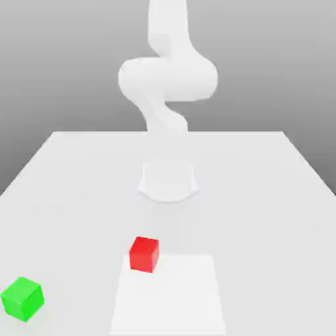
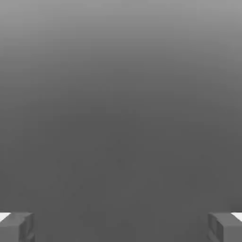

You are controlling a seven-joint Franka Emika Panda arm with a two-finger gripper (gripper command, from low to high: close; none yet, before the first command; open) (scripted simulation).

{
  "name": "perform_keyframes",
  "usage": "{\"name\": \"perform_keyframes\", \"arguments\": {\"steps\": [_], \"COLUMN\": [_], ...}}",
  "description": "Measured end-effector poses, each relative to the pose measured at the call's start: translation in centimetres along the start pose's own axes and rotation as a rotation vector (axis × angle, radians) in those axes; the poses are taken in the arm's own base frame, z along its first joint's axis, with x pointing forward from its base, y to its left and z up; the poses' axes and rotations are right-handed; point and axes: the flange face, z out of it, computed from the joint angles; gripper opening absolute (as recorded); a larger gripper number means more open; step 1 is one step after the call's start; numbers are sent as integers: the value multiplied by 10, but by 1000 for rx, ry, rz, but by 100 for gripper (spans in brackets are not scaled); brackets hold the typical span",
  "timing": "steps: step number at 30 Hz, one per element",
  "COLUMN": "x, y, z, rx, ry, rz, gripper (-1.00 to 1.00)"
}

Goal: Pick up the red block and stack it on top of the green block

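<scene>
Red block (image 1: 144, 254) sits on the white table (image 1: 262, 197), a small plain cube, bright red and matte, with no marks on any face that shows. Its top face reads slightly lighter than the front face, and its edges look crisp. It rests flat near the table's front edge, a little toward the exterior view's left of the middle, at the back left corner of a paler rectangular patch (image 1: 170, 295) on the tabletop.

Much the same size, the green block (image 1: 23, 298) is a plain bright-green cube, unmarked, lying flat close to the table's front left corner as the exterior view shows it. The two cubes are well apart and nothing touches either one.

Behind the red block, the white Panda arm (image 1: 167, 79) rises from its round base (image 1: 168, 180) near the table's middle and leaves the picture at the top.

In the hand view the gripper (image 2: 121, 227) shows only as two grey fingertips (image 2: 16, 227) at opposite sides of the picture, spread wide with nothing between them, against a plain grey background.
</scene>
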Motion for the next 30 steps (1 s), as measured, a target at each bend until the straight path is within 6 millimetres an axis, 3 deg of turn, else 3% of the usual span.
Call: {"name": "perform_keyframes", "arguments": {"steps": [3, 7, 11, 14, 18, 23, 24, 30], "x": [-14, -43, -86, -128, -191, -220, -225, -227], "y": [26, 74, 135, 190, 264, 296, 301, 303], "z": [74, 159, 228, 269, 316, 351, 356, 358], "rx": [-91, -210, -332, -432, -552, -575, -575, -575], "ry": [-66, -154, -248, -326, -423, -439, -440, -439], "rz": [29, 69, 115, 154, 203, 212, 212, 213], "gripper": [0, 0, 0, 0, 0, 0, -100, -100]}}
